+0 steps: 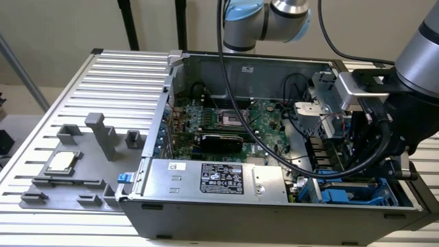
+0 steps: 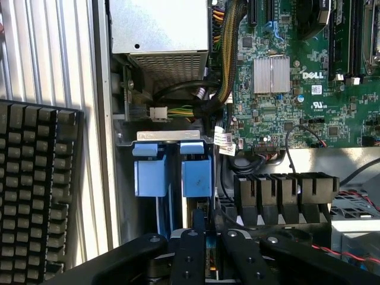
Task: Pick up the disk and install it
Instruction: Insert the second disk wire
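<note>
1. You had even, soft light across the ribbed table in the exterior view, with no hard shadows.
2. The computer case interior was dimmer, darkest at its corner under the arm.
3. In the wrist view the power-supply box looked washed out with glare.
4. The motherboard was sharp; the gripper was dark and slightly soft.

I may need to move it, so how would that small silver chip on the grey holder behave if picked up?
The chip looks thin, flat and metal-topped: probably stiff and light. Lying flat in the grey holder, it should not roll, but offers little edge to pinch.
</note>
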Motion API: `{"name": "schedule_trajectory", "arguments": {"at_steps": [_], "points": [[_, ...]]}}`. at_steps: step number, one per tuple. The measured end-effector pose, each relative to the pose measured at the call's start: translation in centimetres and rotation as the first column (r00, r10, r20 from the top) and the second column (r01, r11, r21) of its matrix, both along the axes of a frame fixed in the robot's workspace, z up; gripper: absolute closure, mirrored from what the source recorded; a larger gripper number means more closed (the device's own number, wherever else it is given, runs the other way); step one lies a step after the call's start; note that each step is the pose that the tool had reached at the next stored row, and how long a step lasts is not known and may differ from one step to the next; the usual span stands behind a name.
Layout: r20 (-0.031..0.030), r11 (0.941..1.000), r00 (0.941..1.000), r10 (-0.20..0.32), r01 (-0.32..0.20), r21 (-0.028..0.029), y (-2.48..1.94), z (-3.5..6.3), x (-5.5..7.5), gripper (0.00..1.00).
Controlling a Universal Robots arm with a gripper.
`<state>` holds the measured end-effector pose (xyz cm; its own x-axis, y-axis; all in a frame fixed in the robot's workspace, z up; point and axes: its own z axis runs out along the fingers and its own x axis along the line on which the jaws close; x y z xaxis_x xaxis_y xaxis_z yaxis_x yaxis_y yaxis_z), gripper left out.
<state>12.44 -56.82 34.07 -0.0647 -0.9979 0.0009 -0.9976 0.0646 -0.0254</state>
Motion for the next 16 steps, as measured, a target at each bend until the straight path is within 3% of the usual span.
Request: {"name": "schedule_trajectory", "arguments": {"at_steps": [16], "points": [[0.0,1.0,1.0,0.0,0.0,0.0,0.12,-0.17,0.0,0.84]]}}
